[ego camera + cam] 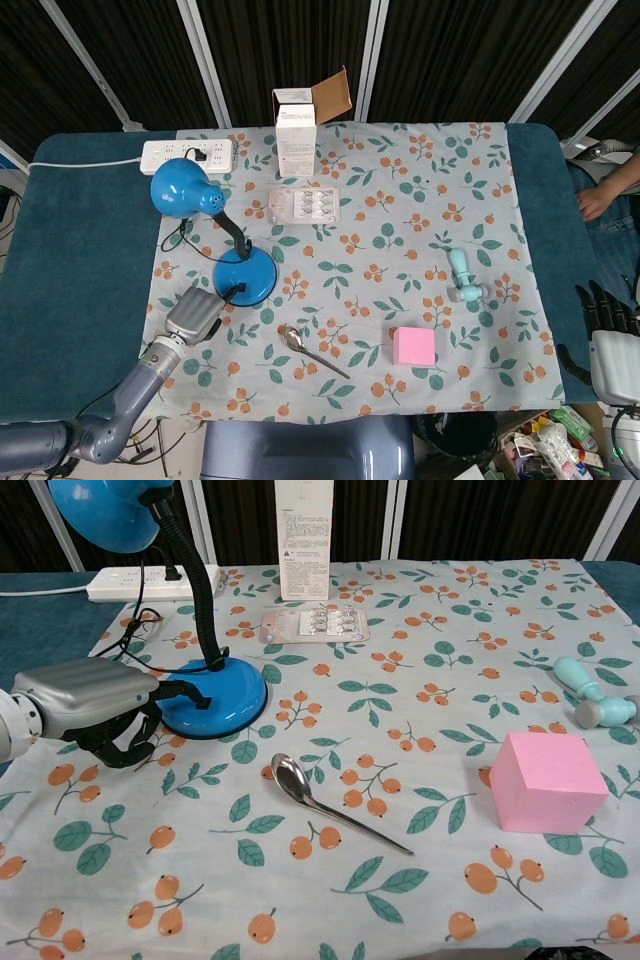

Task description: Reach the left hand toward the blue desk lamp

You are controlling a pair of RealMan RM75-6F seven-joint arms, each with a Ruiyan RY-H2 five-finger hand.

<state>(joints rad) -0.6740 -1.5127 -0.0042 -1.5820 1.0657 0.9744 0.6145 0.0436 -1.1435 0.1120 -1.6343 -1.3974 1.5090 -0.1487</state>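
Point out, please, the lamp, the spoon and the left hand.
lamp [212, 698], chest view, on its round blue base.
spoon [288, 777], chest view, on its bowl.
left hand [88, 694], chest view, on its grey back.

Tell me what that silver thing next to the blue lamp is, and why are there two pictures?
That silver thing is a robot hand, the robot's left one, on the end of a long arm. One finger reaches over the base of the blue lamp onto its black switch, and the others curl down beside the base; it holds nothing. The right robot hand waits off the table's right edge. One picture looks down from the robot's head, the other looks forward from its chest. On the flowery cloth lie a spoon, a pink block, a pale blue toy, a pack of pills, a tall white box and a power strip.
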